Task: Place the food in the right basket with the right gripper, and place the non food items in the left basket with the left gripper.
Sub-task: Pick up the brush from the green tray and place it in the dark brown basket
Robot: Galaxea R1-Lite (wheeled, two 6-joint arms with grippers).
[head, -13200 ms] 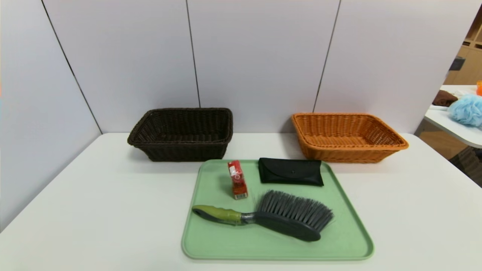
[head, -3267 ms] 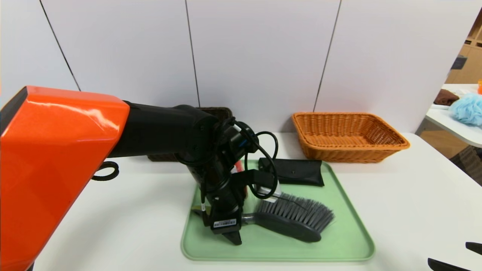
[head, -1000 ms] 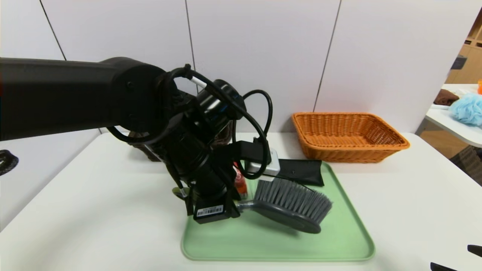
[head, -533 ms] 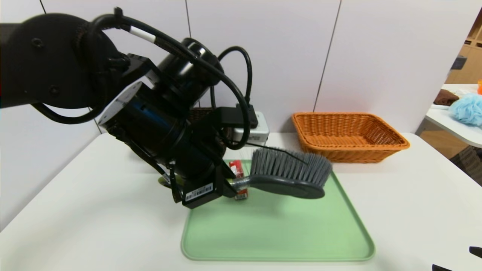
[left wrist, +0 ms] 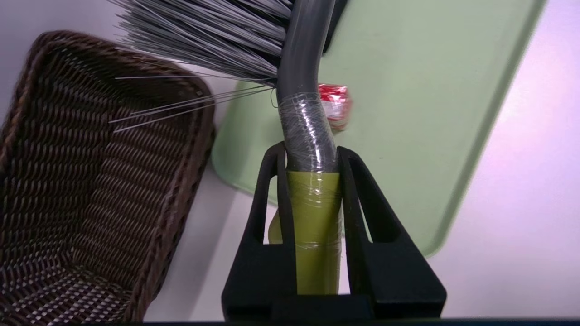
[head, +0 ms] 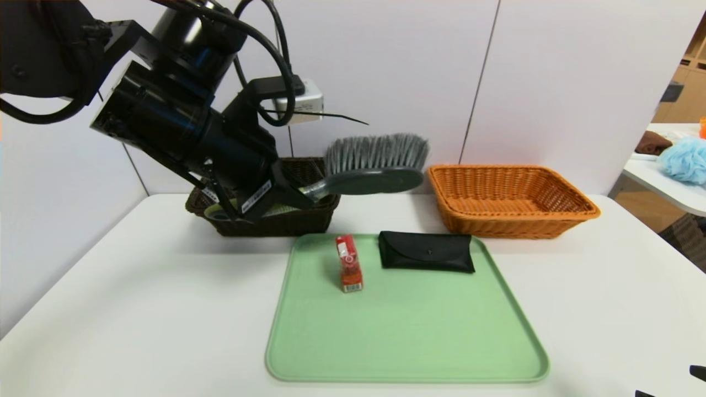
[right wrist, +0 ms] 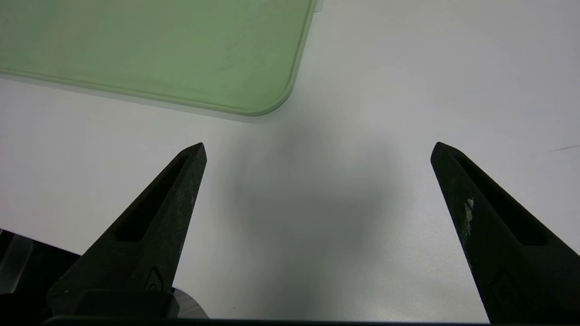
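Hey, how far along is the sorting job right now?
Nothing is binned yet. The left gripper holds the brush in the air by the dark basket. The red snack box and black pouch wait on the tray; the orange basket and open right gripper are empty.

The left gripper [head: 281, 190] holds the brush [head: 369, 171] by its handle in front of the dark basket [head: 322, 215], bristles up. On the green tray [head: 397, 342] stand a red carton [head: 348, 270] and a black pouch [head: 426, 252].
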